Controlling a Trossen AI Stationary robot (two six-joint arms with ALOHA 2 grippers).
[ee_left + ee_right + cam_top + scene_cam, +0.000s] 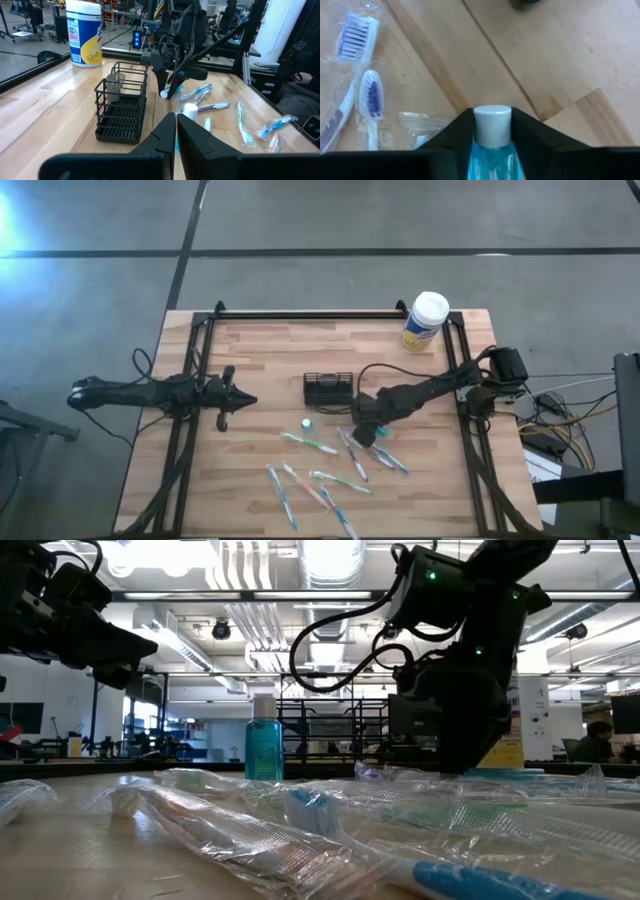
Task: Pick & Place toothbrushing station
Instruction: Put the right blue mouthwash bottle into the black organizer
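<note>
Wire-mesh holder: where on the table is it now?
High view: the wire-mesh holder sits mid-table, nearer the right gripper, just beyond the scattered toothbrushes.

Station: toothbrushing station [328,389], small black wire-mesh holder with compartments
Pose: upright, open side up
Place: middle of the wooden surface [260,360], nothing gripping it

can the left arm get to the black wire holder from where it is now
Probably yes. The left gripper points at the wire holder with only bare table between them. Its fingers are shut and would have to open first. The right gripper sits beyond the holder, out of the way.
</note>
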